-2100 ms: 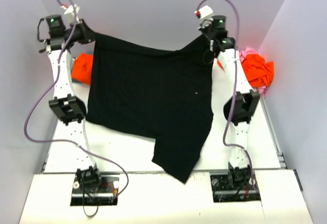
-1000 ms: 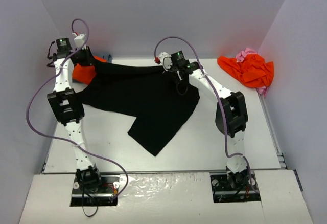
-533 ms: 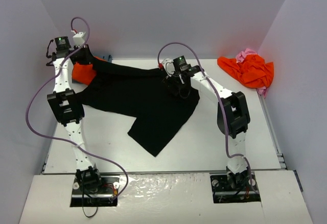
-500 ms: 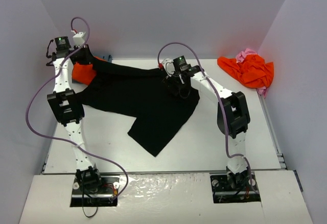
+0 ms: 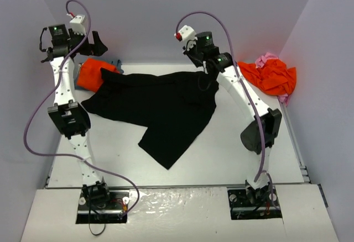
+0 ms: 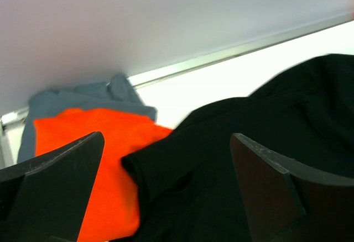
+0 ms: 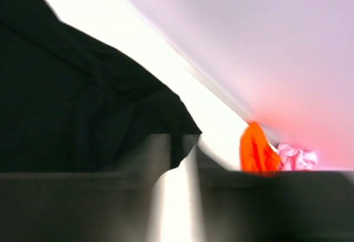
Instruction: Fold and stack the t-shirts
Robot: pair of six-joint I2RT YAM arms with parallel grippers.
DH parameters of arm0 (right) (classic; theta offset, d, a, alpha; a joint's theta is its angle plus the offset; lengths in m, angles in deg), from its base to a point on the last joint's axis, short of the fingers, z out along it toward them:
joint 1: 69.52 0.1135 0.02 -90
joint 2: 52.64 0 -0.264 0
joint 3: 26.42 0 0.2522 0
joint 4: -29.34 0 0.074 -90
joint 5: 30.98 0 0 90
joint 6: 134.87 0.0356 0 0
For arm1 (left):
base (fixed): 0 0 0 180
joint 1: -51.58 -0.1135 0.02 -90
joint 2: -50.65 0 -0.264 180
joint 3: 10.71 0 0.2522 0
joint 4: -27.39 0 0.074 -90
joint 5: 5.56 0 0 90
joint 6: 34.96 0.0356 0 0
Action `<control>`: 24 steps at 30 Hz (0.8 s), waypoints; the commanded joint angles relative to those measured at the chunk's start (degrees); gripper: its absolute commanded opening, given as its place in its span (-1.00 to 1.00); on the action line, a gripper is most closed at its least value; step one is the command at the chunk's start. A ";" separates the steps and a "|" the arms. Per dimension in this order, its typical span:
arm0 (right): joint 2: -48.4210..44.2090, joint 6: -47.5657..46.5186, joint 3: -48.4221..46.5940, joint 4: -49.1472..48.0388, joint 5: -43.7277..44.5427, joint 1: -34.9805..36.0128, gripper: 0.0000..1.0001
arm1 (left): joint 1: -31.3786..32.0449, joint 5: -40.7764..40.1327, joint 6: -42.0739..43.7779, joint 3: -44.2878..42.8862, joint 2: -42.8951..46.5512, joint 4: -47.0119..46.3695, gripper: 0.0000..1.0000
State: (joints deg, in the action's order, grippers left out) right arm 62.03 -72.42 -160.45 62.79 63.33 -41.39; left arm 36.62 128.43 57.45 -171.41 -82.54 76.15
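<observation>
The black t-shirt (image 5: 157, 106) lies spread and partly creased on the white table, with one lower corner reaching toward the front. My left gripper (image 5: 95, 43) hangs open above its far left corner, holding nothing; in the left wrist view its jaws (image 6: 166, 142) stand wide over the black sleeve (image 6: 166, 164). Raised over the shirt's far right corner, my right gripper (image 5: 194, 56) appears blurred in the right wrist view (image 7: 177, 159), its jaws a little apart and empty above the black cloth (image 7: 72, 98).
An orange t-shirt (image 5: 89, 75) on a blue-grey one (image 5: 116, 64) sits at the back left, touching the black shirt's edge. Another orange t-shirt (image 5: 271, 76) and a pink one (image 5: 269, 58) are heaped at the back right. Walls close in on three sides.
Both grippers have let go of the black t-shirt's far corners and lifted away from it. The left jaws have opened wide. The shirt now rests on the table.
</observation>
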 commanded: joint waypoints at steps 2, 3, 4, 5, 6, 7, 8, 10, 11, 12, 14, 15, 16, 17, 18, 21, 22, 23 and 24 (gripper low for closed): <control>-10.91 -0.62 16.63 4.76 -17.11 1.67 -1.00 | 0.26 14.34 2.05 12.07 17.73 -1.12 0.53; -11.95 -1.88 20.63 4.71 -16.95 2.65 -1.00 | 0.28 14.50 1.81 18.59 20.10 -3.31 -0.18; -12.91 -3.09 24.65 4.56 -16.31 3.72 -1.00 | 0.29 14.46 1.48 25.88 22.62 -6.03 -0.99; -13.39 -2.86 27.35 4.42 -16.92 4.44 -1.00 | 0.36 14.46 3.15 28.94 24.79 -6.02 -0.99; -13.88 -2.63 30.04 4.28 -17.53 5.17 -1.00 | 0.42 14.46 4.82 31.99 26.96 -6.00 -1.00; -14.19 -2.44 31.75 4.21 -18.38 5.67 -1.00 | 0.48 14.43 6.40 33.71 27.89 -5.24 -1.00; -14.33 -2.30 32.52 4.21 -19.45 5.95 -1.00 | 0.53 14.39 7.90 34.17 27.64 -3.76 -1.00; -14.10 -2.25 33.39 4.50 -19.97 6.97 -1.00 | 0.38 15.22 9.96 34.69 25.73 0.39 -1.00; -13.89 -2.24 33.71 4.69 -20.07 7.51 -1.00 | 0.29 15.65 10.91 34.97 24.67 2.38 -1.00; -13.39 -2.24 33.87 4.99 -20.27 7.86 -1.00 | 0.34 15.51 12.06 35.72 24.01 2.95 -1.00; -12.49 -1.91 34.09 5.59 -20.98 8.67 -1.00 | 0.46 15.32 13.22 37.38 22.99 2.74 -1.00; -11.73 -1.68 34.21 6.05 -21.45 9.14 -1.00 | 0.46 15.26 13.45 38.66 22.75 2.27 -1.00; -11.31 -1.71 34.53 6.34 -21.36 9.60 -1.00 | 0.66 14.60 14.35 39.80 22.79 1.96 -1.00; -10.97 -1.80 34.90 6.59 -21.15 10.06 -1.00 | 0.90 13.80 15.39 40.91 22.88 1.68 -1.00; -10.63 -1.89 35.26 6.83 -20.94 10.52 -1.00 | 1.15 13.01 16.43 42.02 22.97 1.40 -1.00; -10.40 -2.30 38.45 7.09 -22.09 11.93 -1.00 | 2.25 11.22 19.54 47.38 23.35 2.20 -1.00; -10.07 -2.38 39.03 7.34 -22.13 12.59 -1.00 | 2.58 10.68 20.49 48.41 23.39 2.65 -1.00; -9.37 -2.62 39.71 7.76 -21.98 13.23 -1.00 | 2.89 10.22 21.42 49.69 23.41 3.15 -1.00; -8.31 -3.00 40.49 8.34 -21.64 13.87 -1.00 | 3.18 9.83 22.35 51.19 23.41 3.68 -1.00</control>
State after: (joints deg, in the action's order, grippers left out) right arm 51.41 -74.12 -122.58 69.14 43.00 -30.42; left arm 37.95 138.96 72.76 -121.89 -62.56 79.31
